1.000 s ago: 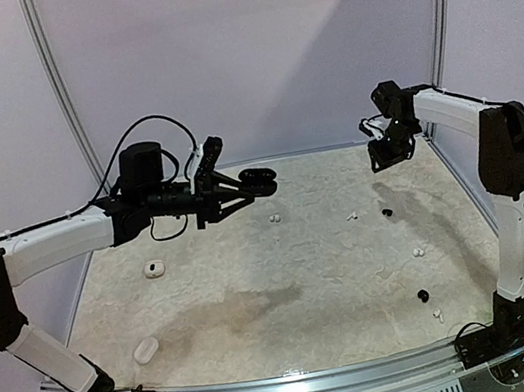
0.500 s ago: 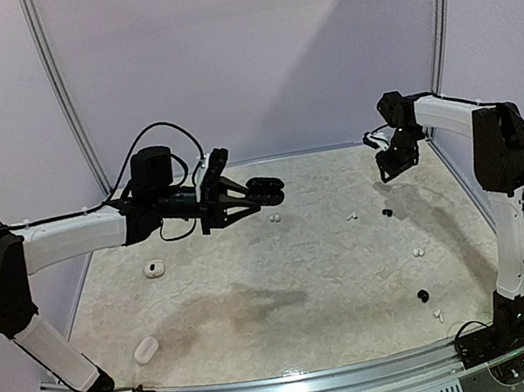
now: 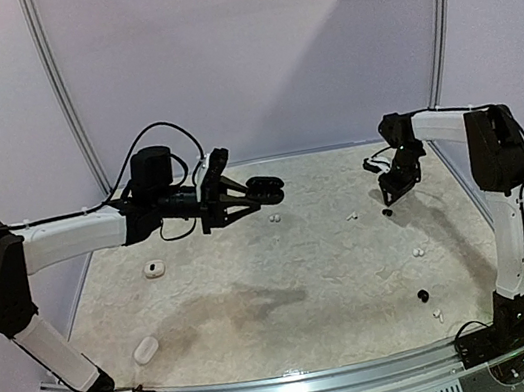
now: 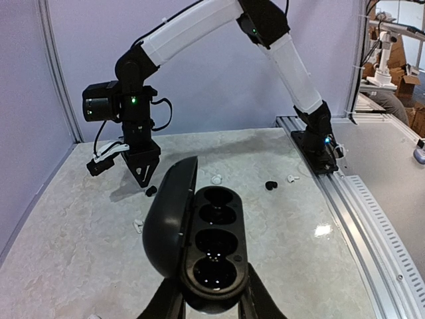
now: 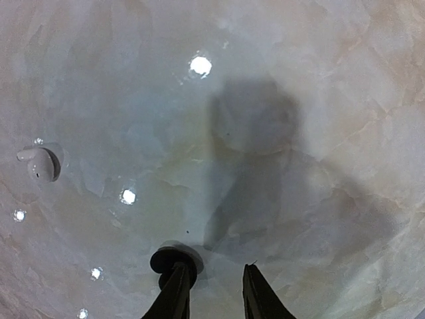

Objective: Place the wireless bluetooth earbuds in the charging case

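Observation:
A black charging case (image 4: 212, 246) with its lid swung open and two hollow wells hangs above the table, and my left gripper (image 4: 206, 302) is shut on its base. From above, the case (image 3: 267, 188) sits at the tip of that left gripper (image 3: 250, 194), mid-table. My right gripper (image 5: 214, 267) is open, low over the tabletop, with nothing between its fingers. A black earbud (image 5: 171, 258) lies right at its left fingertip, partly hidden behind it. Seen from above, the right gripper (image 3: 389, 196) hovers just over that black earbud (image 3: 387, 212).
A white earbud (image 5: 41, 163) lies to the left, the same white earbud (image 3: 352, 216) seen from above. More white earbuds (image 3: 273, 219) (image 3: 418, 252) (image 3: 436, 313) and a black earbud (image 3: 423, 296) are scattered around. Two white cases (image 3: 155, 269) (image 3: 146, 350) lie on the left.
My right gripper has come down from high at the back right to just above the black earbud, its jaws narrowing. The left arm shifted slightly right with the case, then held still.

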Controlling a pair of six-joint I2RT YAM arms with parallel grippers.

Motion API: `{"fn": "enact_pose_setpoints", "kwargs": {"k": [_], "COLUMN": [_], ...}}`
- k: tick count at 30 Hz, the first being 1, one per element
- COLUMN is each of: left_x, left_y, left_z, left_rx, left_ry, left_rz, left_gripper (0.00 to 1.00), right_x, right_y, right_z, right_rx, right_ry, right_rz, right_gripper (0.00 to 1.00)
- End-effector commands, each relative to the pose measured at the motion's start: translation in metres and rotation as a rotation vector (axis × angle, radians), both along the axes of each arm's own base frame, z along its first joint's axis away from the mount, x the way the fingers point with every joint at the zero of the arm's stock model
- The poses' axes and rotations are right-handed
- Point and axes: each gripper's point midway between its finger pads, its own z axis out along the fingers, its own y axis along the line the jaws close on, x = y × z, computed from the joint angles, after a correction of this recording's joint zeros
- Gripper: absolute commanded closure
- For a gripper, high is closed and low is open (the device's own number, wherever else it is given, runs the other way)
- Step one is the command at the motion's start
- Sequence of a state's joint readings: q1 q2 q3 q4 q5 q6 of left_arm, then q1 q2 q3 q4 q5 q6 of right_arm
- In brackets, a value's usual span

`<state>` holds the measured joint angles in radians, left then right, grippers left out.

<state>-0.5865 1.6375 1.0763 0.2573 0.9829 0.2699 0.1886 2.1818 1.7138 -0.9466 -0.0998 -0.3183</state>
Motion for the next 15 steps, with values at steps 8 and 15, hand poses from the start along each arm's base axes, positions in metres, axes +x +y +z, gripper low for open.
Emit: {"fn": "enact_pose_setpoints", "kwargs": {"k": [8,15], "left_x": [0.006,0.006], "left_y": [0.002,0.002], "left_z": [0.004,0.005], "left_rx": [-0.007,-0.01], "left_ry": [-0.031,-0.038], "left_rz": [0.02,0.019], "left_gripper": [1.0,1.0], "right_x": [-0.018,-0.026], "right_y": [0.004,0.009], "right_z": [-0.027,-0.024], "right_rx": [0.026,0.067], "right_ry": [0.071,0.075], "right_rz": [0.01,-0.003], "right_gripper": [0.72,0.72]}}
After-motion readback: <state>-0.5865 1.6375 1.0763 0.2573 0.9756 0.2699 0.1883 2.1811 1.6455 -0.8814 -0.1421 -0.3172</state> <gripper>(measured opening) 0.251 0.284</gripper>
